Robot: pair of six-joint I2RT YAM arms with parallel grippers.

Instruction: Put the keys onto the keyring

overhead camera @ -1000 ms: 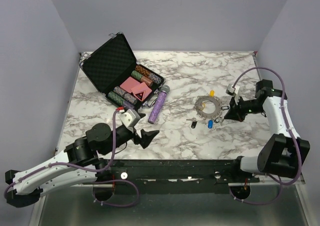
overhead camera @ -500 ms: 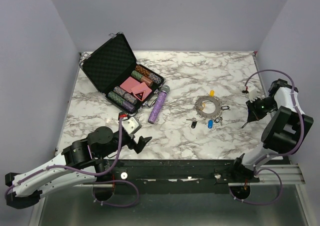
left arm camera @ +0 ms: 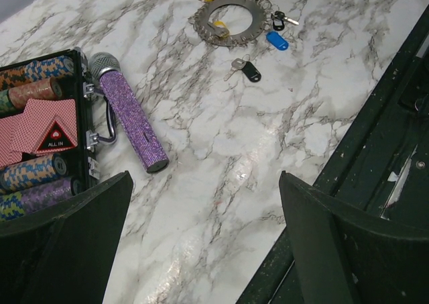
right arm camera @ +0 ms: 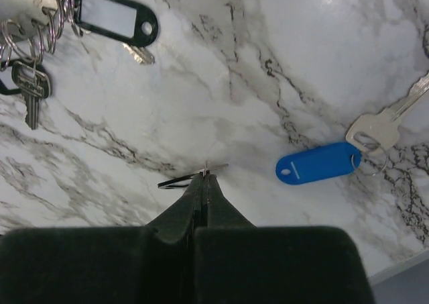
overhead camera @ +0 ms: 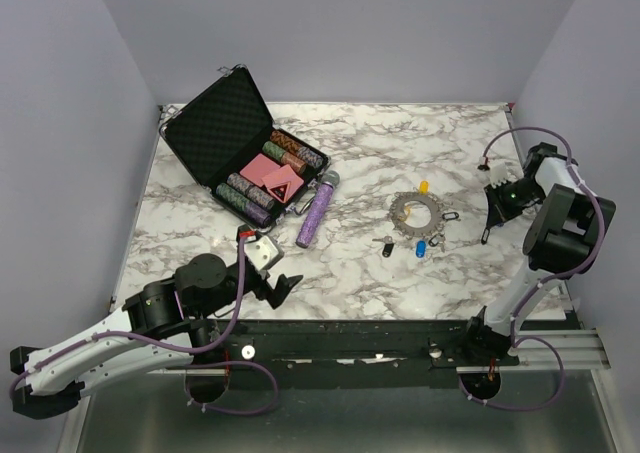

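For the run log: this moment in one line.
left gripper: open | right gripper: shut | keyring: on table | blue-tagged key: off keyring

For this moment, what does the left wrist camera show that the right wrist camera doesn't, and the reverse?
Only left wrist: the purple glitter tube, the open chip case, a black-tagged key lying apart from the keyring, and the wide-open left fingers. Only right wrist: the shut right fingers, holding a black-tagged key between the keyring and the loose blue-tagged key. Both: the keyring and the marble table.
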